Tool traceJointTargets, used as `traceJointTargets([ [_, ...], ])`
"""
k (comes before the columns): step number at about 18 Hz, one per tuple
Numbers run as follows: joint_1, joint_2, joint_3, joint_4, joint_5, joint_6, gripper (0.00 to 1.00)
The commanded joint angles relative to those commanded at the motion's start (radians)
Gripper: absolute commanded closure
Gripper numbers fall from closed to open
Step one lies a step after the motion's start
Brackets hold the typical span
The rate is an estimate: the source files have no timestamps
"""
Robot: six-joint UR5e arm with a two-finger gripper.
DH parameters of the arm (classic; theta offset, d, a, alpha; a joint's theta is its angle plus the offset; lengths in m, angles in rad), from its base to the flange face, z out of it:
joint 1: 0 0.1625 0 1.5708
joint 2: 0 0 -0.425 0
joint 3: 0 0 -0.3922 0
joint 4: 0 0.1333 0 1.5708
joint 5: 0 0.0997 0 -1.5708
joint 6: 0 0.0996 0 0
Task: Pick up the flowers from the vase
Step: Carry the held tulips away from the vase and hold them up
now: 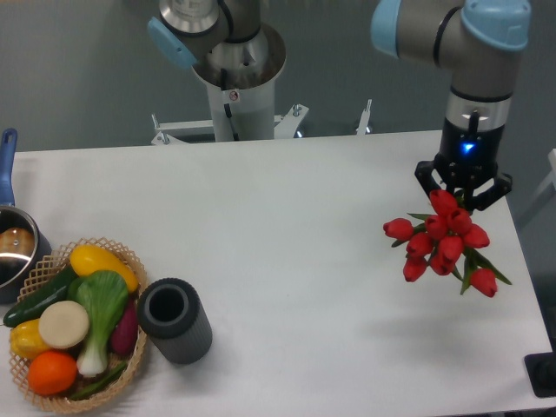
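I see the gripper on the right side of the table, pointing down, its fingers closed on the flowers. The bunch hangs directly under the fingers, clear of the tabletop, with a faint shadow on the surface below it. The top tulip heads sit right between the fingertips; the rest fan out below and to the left, and one head with green leaves trails to the lower right. I can't make out the stems from here, the heads cover them

The vase is well apart from the hand, near the front left of the table, standing upright with its hollow open and nothing in it. It sits just beside the wicker basket of vegetables, touching or nearly touching its right rim. A blue-handled pot is at the far left edge
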Motion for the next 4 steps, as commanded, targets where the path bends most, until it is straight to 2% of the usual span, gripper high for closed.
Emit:
traceJointTargets([
  [2,-0.003,-0.005,0.002,-0.032,0.052,0.005,1.00],
  [4,-0.018,-0.008,-0.003,-0.034,0.095,0.005,1.00],
])
